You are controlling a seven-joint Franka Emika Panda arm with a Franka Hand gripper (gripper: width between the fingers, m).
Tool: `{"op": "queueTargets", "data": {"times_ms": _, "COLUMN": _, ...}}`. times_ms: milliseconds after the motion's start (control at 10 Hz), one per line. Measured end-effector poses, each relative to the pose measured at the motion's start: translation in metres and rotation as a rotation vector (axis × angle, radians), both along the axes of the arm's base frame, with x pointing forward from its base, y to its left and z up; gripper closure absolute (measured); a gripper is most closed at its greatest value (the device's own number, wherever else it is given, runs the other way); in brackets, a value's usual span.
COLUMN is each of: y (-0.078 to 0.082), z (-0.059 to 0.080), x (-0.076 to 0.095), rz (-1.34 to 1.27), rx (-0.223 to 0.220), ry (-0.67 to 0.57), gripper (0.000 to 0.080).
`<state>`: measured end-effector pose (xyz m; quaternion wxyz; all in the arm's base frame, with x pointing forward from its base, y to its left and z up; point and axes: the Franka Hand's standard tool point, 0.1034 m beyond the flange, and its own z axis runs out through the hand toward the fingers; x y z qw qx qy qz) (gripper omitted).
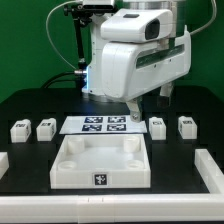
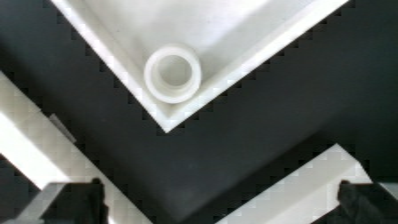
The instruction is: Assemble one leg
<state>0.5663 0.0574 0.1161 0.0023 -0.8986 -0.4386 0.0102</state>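
Four small white legs with tags stand in a row on the black table: two at the exterior view's left (image 1: 19, 129) (image 1: 46, 127) and two at its right (image 1: 157, 125) (image 1: 186, 125). The large white rimmed panel (image 1: 100, 160) lies in front of them. My gripper (image 1: 135, 108) hangs above the marker board's right end, near the panel's far right corner and to the left of the nearer right leg. In the wrist view the gripper (image 2: 217, 205) is open and empty, its dark fingertips (image 2: 68, 202) wide apart. A panel corner with a round socket (image 2: 173, 73) shows there. No leg shows in the wrist view.
The marker board (image 1: 103, 124) lies behind the panel. White rails border the table at the exterior view's left (image 1: 3, 160), right (image 1: 210, 170) and front (image 1: 110, 205). The arm's white body (image 1: 135, 60) looms over the table's back.
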Motion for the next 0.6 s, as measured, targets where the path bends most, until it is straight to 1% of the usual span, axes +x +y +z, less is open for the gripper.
{"op": "queueTargets", "data": {"times_ms": 600, "y": 0.0, "z": -0.0003, "x": -0.0001, "rz": 0.0, "rx": 0.0, "ry": 0.001, "gripper": 0.0149}}
